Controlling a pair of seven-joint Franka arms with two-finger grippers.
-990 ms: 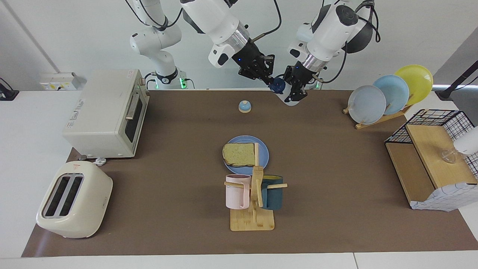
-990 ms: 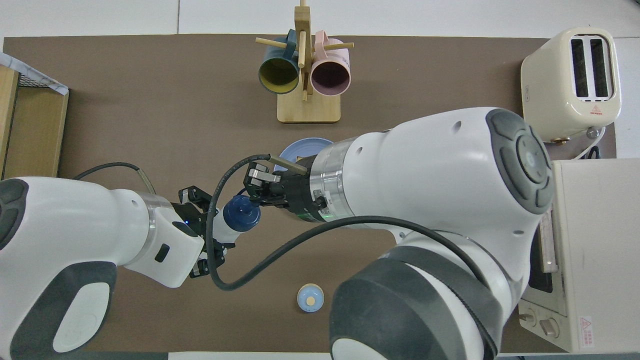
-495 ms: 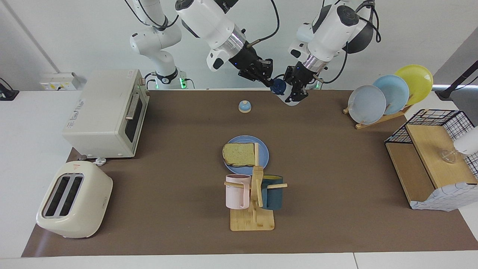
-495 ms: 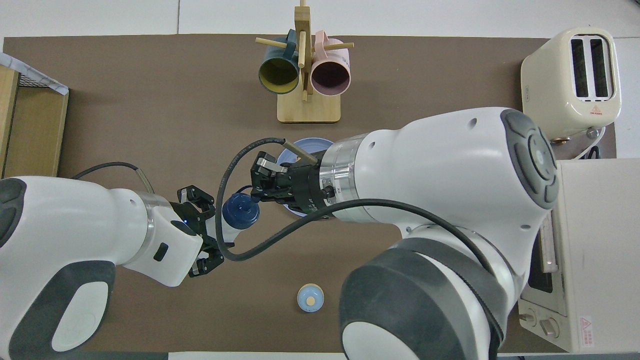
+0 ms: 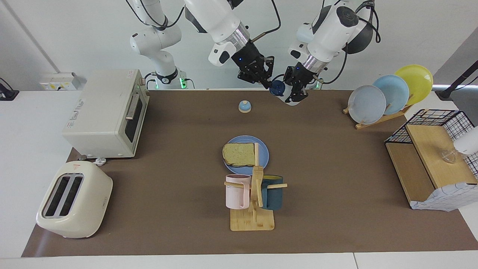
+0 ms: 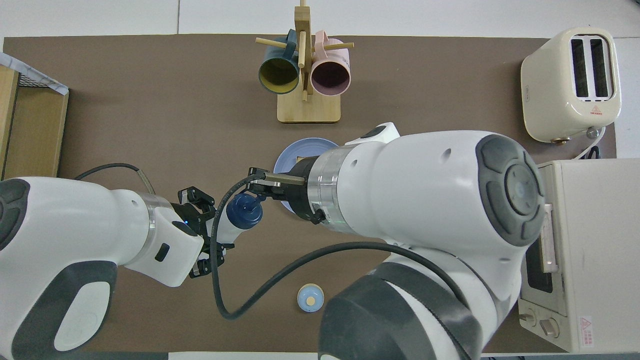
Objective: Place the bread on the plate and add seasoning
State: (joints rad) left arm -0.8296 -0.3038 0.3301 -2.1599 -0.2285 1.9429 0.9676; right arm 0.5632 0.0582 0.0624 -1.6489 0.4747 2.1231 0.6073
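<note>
The bread [image 5: 239,154] lies flat on the medium-blue plate [image 5: 264,149] in the middle of the table. In the overhead view only the plate's rim [image 6: 292,150] shows and the right arm hides the bread. My left gripper [image 5: 297,91] is shut on the white body of the seasoning bottle [image 5: 277,88], held tilted in the air over the middle of the table. The overhead view shows the left gripper [image 6: 215,232] and the bottle's navy cap [image 6: 243,211]. My right gripper [image 5: 268,81] is at the cap, as the overhead view [image 6: 256,184] also shows.
A small blue-domed bell [image 5: 244,106] sits nearer the robots than the plate. A mug rack [image 5: 254,194] stands just farther than the plate. A toaster oven [image 5: 106,112] and toaster [image 5: 74,200] are at the right arm's end. A plate rack [image 5: 388,93] and wire shelf [image 5: 433,160] are at the left arm's end.
The right arm's wrist has turned while its gripper stays at the bottle's cap. The left gripper and the bottle have barely moved.
</note>
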